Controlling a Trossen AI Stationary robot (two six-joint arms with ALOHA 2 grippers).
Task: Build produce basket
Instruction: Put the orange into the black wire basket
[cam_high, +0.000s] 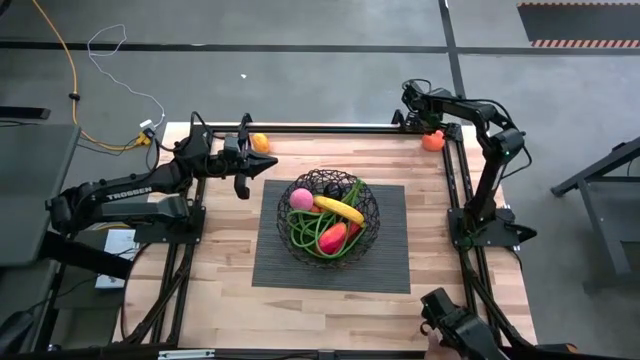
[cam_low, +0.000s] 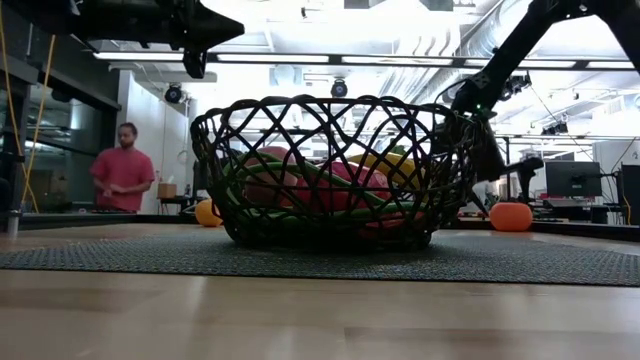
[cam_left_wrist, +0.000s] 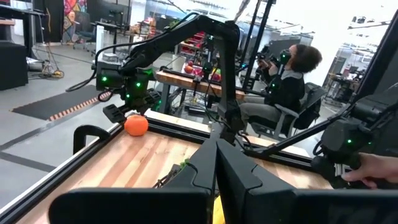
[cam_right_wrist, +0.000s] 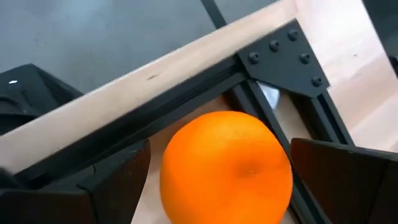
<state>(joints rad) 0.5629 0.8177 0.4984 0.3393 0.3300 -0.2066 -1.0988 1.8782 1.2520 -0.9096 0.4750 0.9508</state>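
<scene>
Right gripper (cam_high: 428, 128) sits spread around an orange (cam_high: 433, 141) at the table's far right corner; best to centre it before closing. Left gripper (cam_high: 243, 187), fingers pressed together, waits near the far left. Basket (cam_high: 296, 223) holds mid-table.

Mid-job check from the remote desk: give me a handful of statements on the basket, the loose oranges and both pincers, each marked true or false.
1. The right pincer is open around an orange at the table's far right corner. True.
2. The left pincer is open. False: it is shut, holding nothing, beside the basket.
3. The banana lies in the basket. True.
4. The basket stands on bare wood. False: it stands on the dark ribbed mat.
5. A second orange lies on the table near the far edge, on the left arm's side. True.
6. The pink peach lies outside the basket. False: it is inside.
</scene>
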